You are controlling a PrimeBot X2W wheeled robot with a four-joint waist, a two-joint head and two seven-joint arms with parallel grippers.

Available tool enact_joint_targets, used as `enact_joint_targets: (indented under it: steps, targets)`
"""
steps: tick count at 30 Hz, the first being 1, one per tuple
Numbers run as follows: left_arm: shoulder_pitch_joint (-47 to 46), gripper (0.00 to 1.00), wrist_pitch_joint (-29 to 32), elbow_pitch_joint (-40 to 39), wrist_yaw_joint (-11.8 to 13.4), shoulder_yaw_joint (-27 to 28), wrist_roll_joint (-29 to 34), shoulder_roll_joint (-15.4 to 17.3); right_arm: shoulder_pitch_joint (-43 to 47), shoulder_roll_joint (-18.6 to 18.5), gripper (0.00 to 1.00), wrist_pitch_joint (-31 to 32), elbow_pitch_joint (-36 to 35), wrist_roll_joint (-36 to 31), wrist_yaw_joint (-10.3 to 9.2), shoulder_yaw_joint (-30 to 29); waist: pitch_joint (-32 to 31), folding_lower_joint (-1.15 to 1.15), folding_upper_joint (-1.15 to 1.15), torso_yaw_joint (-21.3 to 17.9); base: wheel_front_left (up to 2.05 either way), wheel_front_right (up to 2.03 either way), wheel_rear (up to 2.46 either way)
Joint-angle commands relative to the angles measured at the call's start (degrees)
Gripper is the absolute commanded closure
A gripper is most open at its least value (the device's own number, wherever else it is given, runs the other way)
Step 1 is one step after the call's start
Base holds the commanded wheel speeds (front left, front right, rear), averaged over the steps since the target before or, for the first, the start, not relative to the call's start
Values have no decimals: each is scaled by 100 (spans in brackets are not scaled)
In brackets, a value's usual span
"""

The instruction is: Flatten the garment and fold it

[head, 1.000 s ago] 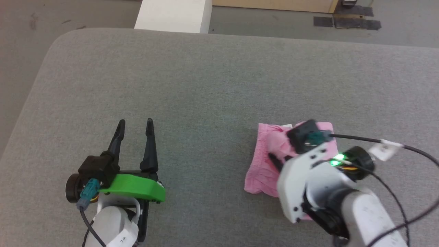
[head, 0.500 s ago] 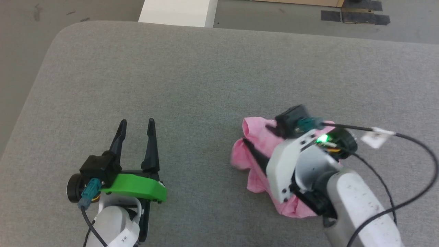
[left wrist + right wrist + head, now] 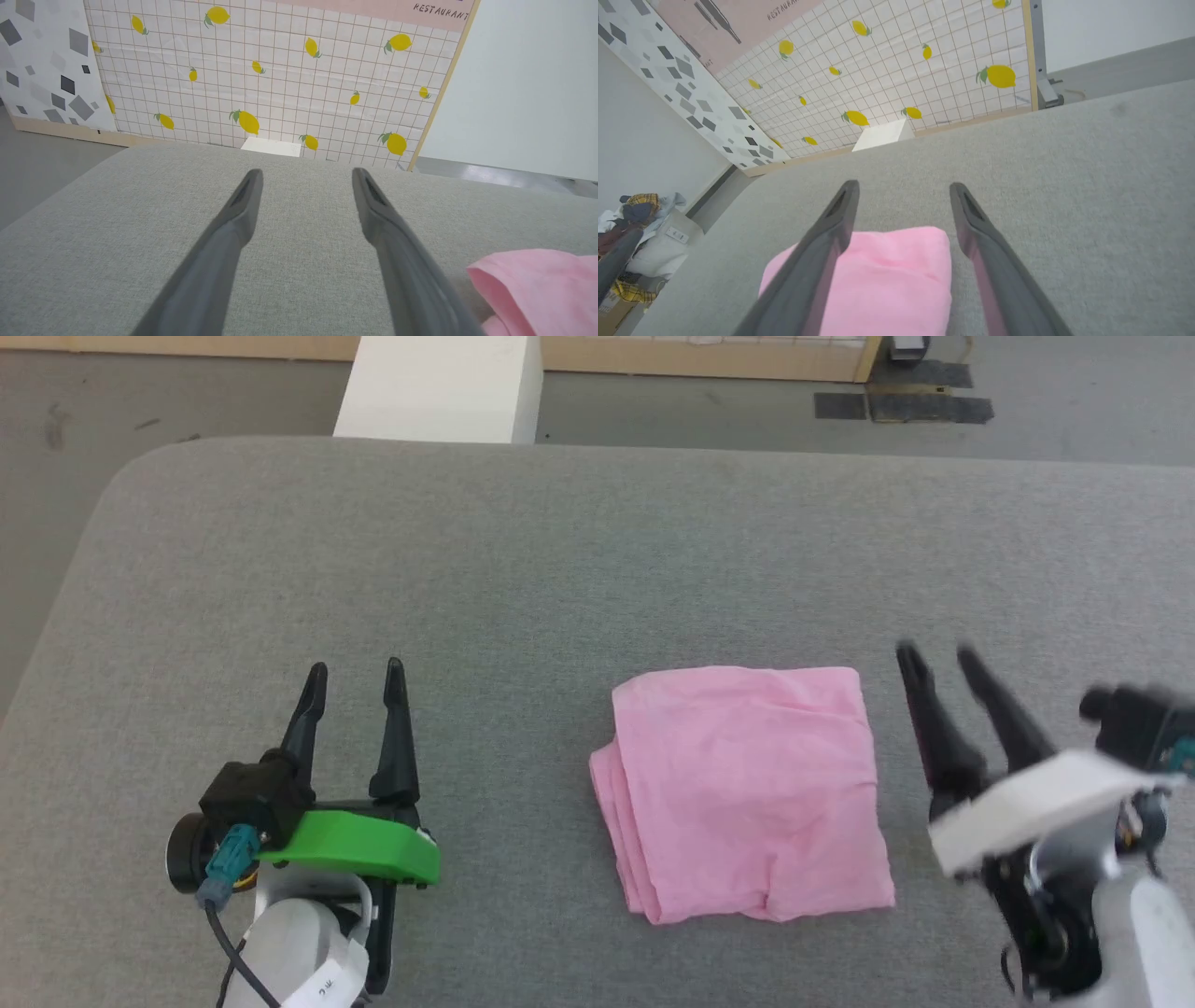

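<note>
The garment (image 3: 747,793) is seen lying folded into a rough rectangle on the grey fabric-covered desk (image 3: 560,551), right of centre in the head view and toward the near side. Stacked layers are seen along its left edge; light creases are seen on the top face. It is held by neither arm.

The right end effector (image 3: 934,651) is seen just beside the garment's right edge, fingers spread, nothing between them. It is blurred in the head view, so its height over the desk is unclear, but it appears clear of the cloth. In the right wrist view the same end effector (image 3: 903,185) is seen spread, with the garment (image 3: 882,280) showing behind and between the two fingers.

The left end effector (image 3: 356,667) is seen well apart from the garment on the left, fingers spread and empty, pointed toward the far edge. In the left wrist view it (image 3: 306,172) is seen open over bare desk, with a pink corner of the garment (image 3: 537,289) at lower right.

A white box (image 3: 439,387) is seen beyond the desk's far edge, and a lemon-print grid panel (image 3: 280,79) behind it.
</note>
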Motion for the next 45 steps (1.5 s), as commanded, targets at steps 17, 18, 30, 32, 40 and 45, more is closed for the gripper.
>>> enact_joint_targets:
  steps: [17, 18, 30, 32, 40, 45]
  targets:
    - [13, 0, -26, -73, 7, -37, 7, -17, 178, 7, 0, 1179, 1434, -39, 20, 466, 110, 0, 0, -10, 0, 0, 0]
    - [9, 0, -26, -73, 9, -43, 1, -17, 165, 7, 0, 1299, 1469, -111, 20, 504, 118, 0, 0, 5, 0, 0, 0]
    - [28, 0, -26, -130, 71, -33, -28, -17, -176, 7, 100, 1865, 1047, -2063, 20, 523, 188, 0, 0, -245, 0, 0, 0]
    - [23, 0, -26, -154, 58, -19, -9, -17, -289, -71, 100, 1964, 947, -2477, 20, 594, 224, 0, 0, -406, 0, 0, 0]
    - [-125, 0, -26, -271, -47, 54, 182, -17, -700, -1018, 100, 2060, 971, -3006, 20, 604, 496, 0, 0, -1371, 0, 0, 0]
    - [-292, 0, -26, -341, -119, 80, 330, 42, -1143, -1428, 100, 1809, 1240, -3129, 20, 437, 787, 0, 0, -2032, 0, 0, 0]
